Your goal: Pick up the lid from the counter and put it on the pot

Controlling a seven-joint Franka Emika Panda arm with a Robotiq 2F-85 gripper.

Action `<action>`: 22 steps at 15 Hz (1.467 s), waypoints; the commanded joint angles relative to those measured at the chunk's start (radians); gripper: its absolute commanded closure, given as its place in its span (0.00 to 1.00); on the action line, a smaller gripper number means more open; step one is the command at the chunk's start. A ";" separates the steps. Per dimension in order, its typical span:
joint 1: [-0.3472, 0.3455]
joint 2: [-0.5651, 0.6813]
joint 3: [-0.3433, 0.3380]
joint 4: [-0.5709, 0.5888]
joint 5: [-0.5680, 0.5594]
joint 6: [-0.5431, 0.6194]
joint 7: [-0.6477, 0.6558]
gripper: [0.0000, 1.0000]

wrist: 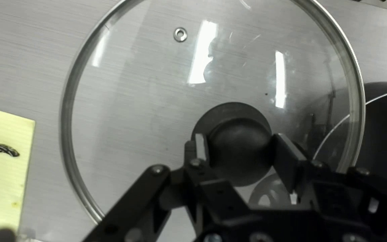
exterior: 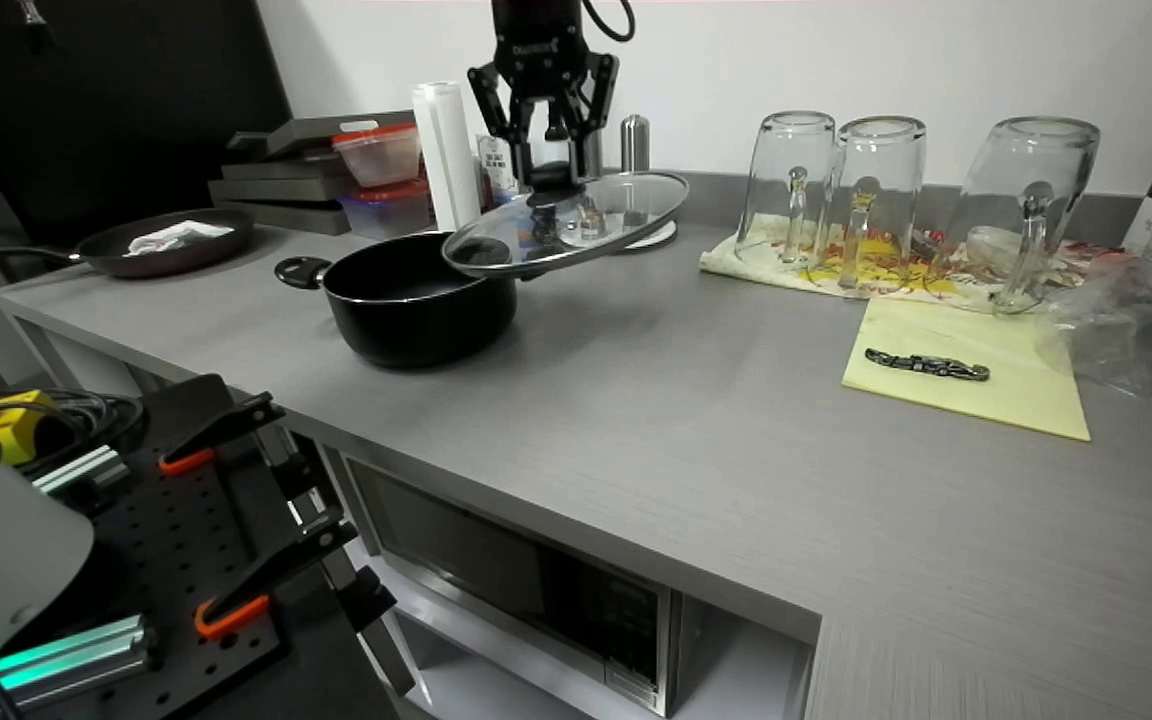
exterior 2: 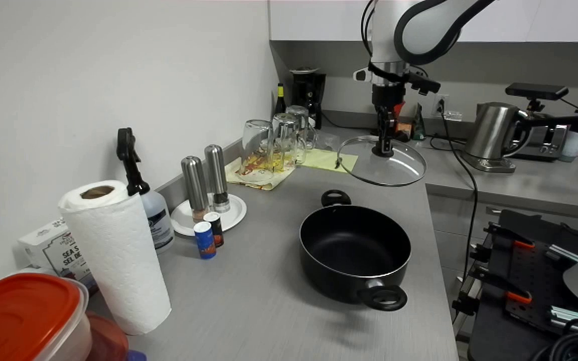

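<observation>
1. Wrist view. Fingers [wrist: 289, 158], mine, one pair: set either side of a black knob [wrist: 242, 151], gripping it. The glass lid [wrist: 166, 101] hangs from them, clear of the grey surface [wrist: 29, 67].
2. Wrist view. Glass lid: round, silver-rimmed, with one metal-ringed steam vent [wrist: 180, 34]. Its edge overlaps only the margin of the black cooking pot [wrist: 386, 134]; the knob lies off to one side. Step in hand, as I judge: the carry. Wanted next: sideways travel until knob and pot centre agree.
3. Exterior view. Glass lid [exterior: 626, 220], tilted, pot-side edge lower. Black cooking pot [exterior: 416, 335], upright, uncovered. Gap between that low edge and the pot's rim: cannot tell. Advisable that I cross with height to spare, lest the glass strike the pot.
4. Exterior view. Side handles [exterior 2: 368, 293], two, on the pot; the one toward the glass lid lies beneath my likely route, so I should pass over it before any lowering.
5. Exterior view. Three glass mugs [exterior 2: 255, 150], well apart from the pot; best left outside my path.
6. All views, for the placing. Hold is by knob alone, so the glass lid may pivot: I should move slowly and let any swing settle. Level it, lower gently, bring the edge down evenly, and release only once it seats all round; then rise straight.
</observation>
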 commanded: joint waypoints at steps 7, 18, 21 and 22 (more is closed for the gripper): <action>0.147 0.044 0.090 0.081 -0.057 -0.132 -0.003 0.75; 0.206 0.174 0.164 0.135 -0.053 -0.102 -0.038 0.75; 0.214 0.198 0.180 0.144 -0.057 -0.099 -0.052 0.75; 0.218 0.206 0.185 0.146 -0.060 -0.096 -0.053 0.75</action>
